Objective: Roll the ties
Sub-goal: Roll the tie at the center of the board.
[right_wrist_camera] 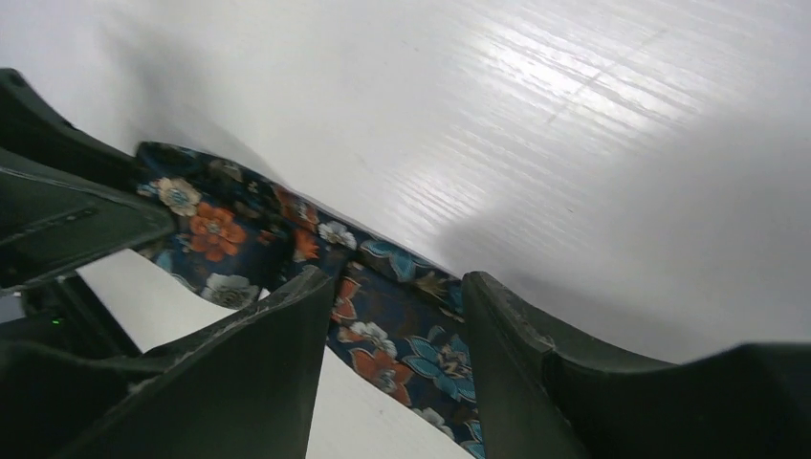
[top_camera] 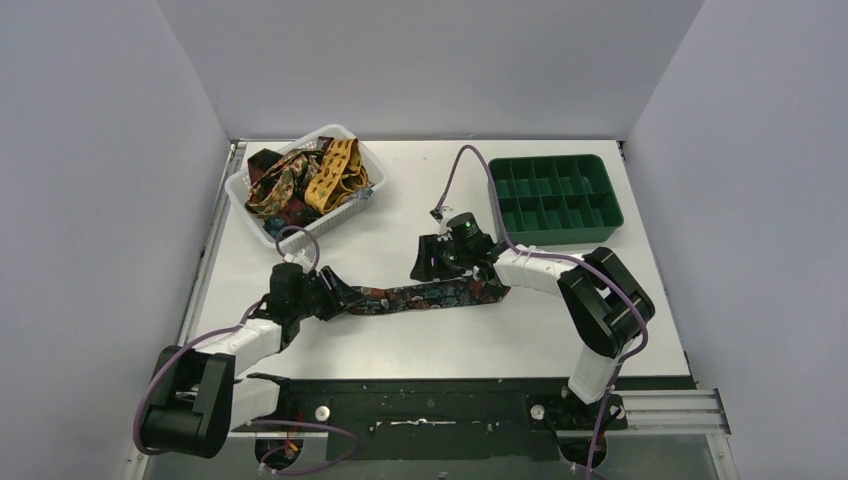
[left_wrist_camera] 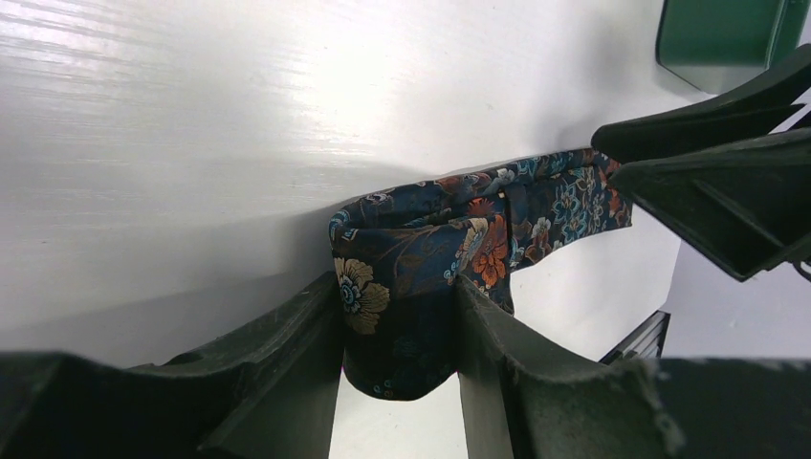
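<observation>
A dark tie with a multicoloured floral print [top_camera: 430, 296] lies stretched across the middle of the white table. My left gripper [top_camera: 350, 300] is at its left end, part open around a folded-over loop of the tie [left_wrist_camera: 421, 277] that fills the gap between the fingers [left_wrist_camera: 287, 354]. My right gripper [top_camera: 428, 268] is open over the tie's right part. In the right wrist view the tie [right_wrist_camera: 421, 354] lies flat on the table and runs across the gap between the spread fingers [right_wrist_camera: 287, 335]. More ties, among them a mustard-yellow one [top_camera: 335, 175], are heaped in a basket.
The white basket [top_camera: 255, 222] stands at the back left. A green compartment tray [top_camera: 560, 233] stands at the back right, and its corner shows in the left wrist view [left_wrist_camera: 717, 38]. Purple cables loop over both arms.
</observation>
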